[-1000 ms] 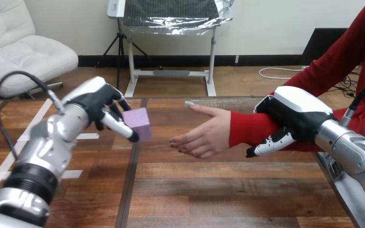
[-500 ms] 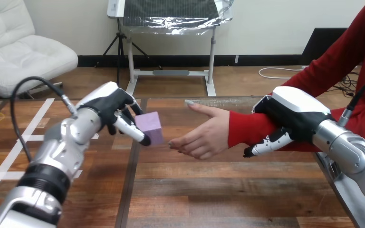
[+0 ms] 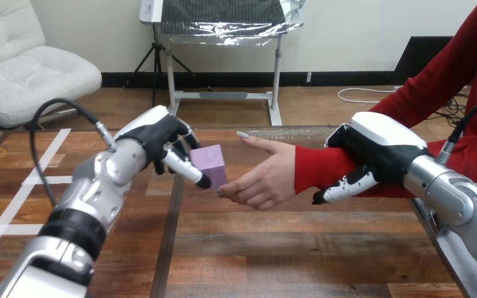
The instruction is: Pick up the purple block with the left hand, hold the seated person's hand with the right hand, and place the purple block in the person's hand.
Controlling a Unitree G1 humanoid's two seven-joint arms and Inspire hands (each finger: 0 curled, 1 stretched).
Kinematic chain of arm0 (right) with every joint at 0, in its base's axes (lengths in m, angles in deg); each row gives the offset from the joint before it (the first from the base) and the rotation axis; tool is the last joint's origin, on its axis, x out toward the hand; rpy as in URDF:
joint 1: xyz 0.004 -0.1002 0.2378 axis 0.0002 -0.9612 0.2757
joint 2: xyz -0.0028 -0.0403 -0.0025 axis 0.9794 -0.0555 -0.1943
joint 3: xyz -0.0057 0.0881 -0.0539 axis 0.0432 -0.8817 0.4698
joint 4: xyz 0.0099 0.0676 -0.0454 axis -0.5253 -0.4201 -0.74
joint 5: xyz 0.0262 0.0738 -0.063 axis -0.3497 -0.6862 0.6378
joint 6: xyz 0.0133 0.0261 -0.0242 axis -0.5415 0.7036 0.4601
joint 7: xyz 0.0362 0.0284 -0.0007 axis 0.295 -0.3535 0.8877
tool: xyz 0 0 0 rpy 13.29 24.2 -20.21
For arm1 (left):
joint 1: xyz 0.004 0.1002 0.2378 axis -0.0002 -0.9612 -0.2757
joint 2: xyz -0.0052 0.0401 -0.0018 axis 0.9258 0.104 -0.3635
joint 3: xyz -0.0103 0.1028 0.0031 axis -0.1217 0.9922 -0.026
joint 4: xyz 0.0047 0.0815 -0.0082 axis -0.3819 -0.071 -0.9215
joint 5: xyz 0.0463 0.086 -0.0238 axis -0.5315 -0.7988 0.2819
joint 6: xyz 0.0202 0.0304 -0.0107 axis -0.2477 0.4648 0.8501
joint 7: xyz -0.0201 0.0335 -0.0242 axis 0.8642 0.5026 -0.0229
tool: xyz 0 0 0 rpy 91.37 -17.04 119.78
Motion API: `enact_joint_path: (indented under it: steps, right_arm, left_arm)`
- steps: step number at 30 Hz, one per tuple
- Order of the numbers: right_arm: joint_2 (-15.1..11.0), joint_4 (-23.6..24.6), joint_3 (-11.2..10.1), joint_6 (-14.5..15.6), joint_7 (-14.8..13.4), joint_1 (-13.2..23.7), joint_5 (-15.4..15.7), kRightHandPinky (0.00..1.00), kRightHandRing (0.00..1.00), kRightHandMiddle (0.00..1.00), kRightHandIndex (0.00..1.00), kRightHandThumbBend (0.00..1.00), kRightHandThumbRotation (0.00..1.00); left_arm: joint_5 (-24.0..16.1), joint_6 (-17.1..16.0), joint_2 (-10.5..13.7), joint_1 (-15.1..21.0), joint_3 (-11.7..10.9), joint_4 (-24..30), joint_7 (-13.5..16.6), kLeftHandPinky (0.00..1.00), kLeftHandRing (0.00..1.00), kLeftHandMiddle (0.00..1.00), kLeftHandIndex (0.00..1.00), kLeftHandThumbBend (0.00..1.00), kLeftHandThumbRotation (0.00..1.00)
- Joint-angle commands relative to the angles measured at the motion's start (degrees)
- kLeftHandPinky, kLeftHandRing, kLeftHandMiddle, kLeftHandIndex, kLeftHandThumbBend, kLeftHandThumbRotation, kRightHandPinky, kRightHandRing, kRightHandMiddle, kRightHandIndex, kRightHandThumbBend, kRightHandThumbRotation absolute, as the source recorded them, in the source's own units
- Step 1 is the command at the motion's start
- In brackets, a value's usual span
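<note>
Head view: left hand (image 3: 161, 139) grips purple block (image 3: 210, 162); right hand (image 3: 379, 149) grips person's forearm (image 3: 317, 171).

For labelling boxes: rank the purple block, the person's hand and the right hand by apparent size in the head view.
Largest: right hand; then the person's hand; smallest, clearly: purple block.

The left arm (image 3: 102, 183) and right arm (image 3: 453, 192) are silver metal, built of rounded segments. A black ribbed ring (image 3: 74, 226) bands the left one. The left hand (image 3: 155, 133) and right hand (image 3: 382, 146) are black, with glossy white back shells and black-and-white jointed fingers (image 3: 183, 166).
</note>
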State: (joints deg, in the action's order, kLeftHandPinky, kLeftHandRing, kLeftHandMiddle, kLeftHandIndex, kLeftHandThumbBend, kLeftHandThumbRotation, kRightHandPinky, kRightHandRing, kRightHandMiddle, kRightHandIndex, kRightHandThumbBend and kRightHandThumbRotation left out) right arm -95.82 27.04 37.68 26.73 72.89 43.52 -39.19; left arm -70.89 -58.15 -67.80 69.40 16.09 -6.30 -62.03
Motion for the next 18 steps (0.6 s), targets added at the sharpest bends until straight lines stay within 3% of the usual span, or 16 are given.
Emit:
enact_joint_path:
  steps: [1, 18]
  right_arm:
    - [1.6, 3.8, -1.6, -0.8, -0.4, 5.2, -1.5, 0.23, 0.26, 0.32, 0.32, 0.84, 0.26]
    - [2.9, 4.4, -0.6, -1.2, -0.6, 6.7, 0.2, 0.25, 0.29, 0.34, 0.36, 0.85, 0.31]
  left_arm:
    - [0.6, -1.4, -0.8, 8.0, -0.8, -0.7, 1.4, 0.29, 0.36, 0.42, 0.43, 0.73, 0.0]
    - [0.1, -3.0, -2.3, 9.8, -0.2, -3.4, 2.4, 0.31, 0.39, 0.44, 0.43, 0.75, 0.0]
